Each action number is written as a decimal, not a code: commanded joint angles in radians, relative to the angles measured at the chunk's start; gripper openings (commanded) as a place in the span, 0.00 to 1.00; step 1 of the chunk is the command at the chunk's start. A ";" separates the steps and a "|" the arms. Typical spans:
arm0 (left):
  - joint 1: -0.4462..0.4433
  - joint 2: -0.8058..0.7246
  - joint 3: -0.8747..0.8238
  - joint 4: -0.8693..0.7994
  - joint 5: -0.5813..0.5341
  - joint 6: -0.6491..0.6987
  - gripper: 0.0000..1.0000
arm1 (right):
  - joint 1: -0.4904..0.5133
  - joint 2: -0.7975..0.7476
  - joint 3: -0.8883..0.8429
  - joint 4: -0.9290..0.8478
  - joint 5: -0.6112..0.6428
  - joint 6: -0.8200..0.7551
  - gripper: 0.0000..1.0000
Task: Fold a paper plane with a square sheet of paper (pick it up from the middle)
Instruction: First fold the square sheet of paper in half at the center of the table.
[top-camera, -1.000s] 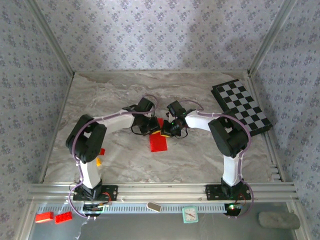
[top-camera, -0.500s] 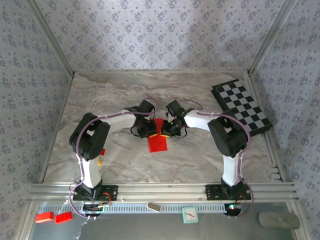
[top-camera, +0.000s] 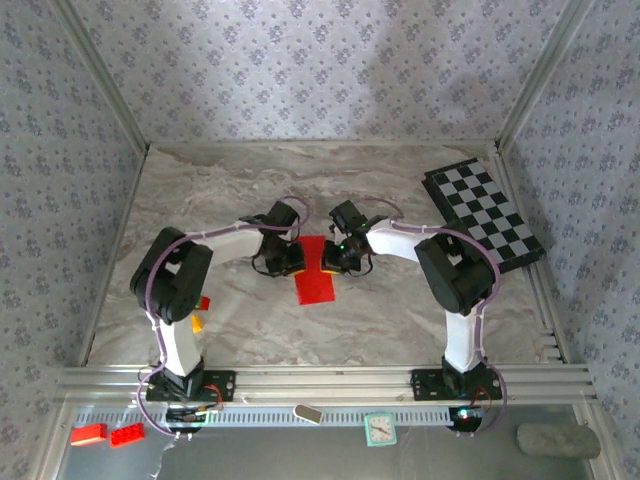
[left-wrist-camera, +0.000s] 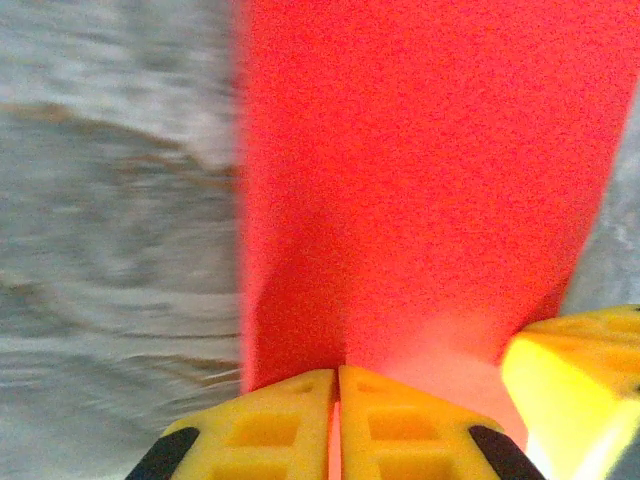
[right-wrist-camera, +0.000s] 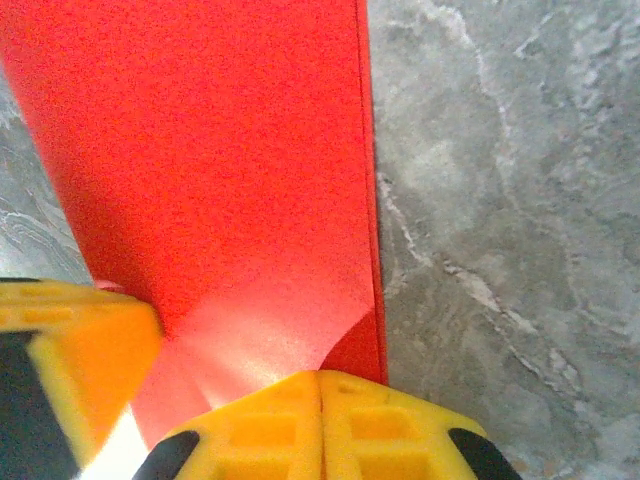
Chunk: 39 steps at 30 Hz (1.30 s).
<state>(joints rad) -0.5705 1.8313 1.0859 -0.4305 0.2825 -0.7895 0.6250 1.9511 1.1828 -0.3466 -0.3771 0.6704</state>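
The red sheet of paper (top-camera: 316, 284), folded narrow, lies in the middle of the table (top-camera: 400, 320). The left gripper (left-wrist-camera: 338, 425) and right gripper (right-wrist-camera: 320, 425) are at its two long sides, about midway along, with fingers closed, side by side, probably to steady the layers for creasing.

Robot lab test cell, aluminium frame rails (top-camera: 330, 378), floral wallpaper walls (top-camera: 320, 70), marble-look tabletop (top-camera: 400, 310)

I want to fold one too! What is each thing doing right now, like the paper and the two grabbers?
square sheet of paper: folded into a long narrow shape, lying on the table, a gripper at each long side.
left gripper: shut at the paper's left side, about midway along.
right gripper: shut at the paper's right side, about midway along.
checkered board: lying flat, untouched.
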 joint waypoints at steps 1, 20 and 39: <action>0.052 -0.044 -0.038 -0.133 -0.102 0.069 0.11 | 0.002 0.124 -0.071 -0.175 0.201 -0.065 0.08; 0.007 -0.007 0.004 0.160 0.161 -0.048 0.13 | -0.006 0.138 0.001 -0.232 0.173 -0.173 0.08; 0.191 0.016 -0.118 0.165 0.045 0.064 0.13 | -0.029 0.162 0.001 -0.250 0.232 -0.223 0.08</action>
<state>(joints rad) -0.4599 1.8519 1.0088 -0.2077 0.4656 -0.7834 0.6243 1.9865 1.2556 -0.4423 -0.3706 0.4873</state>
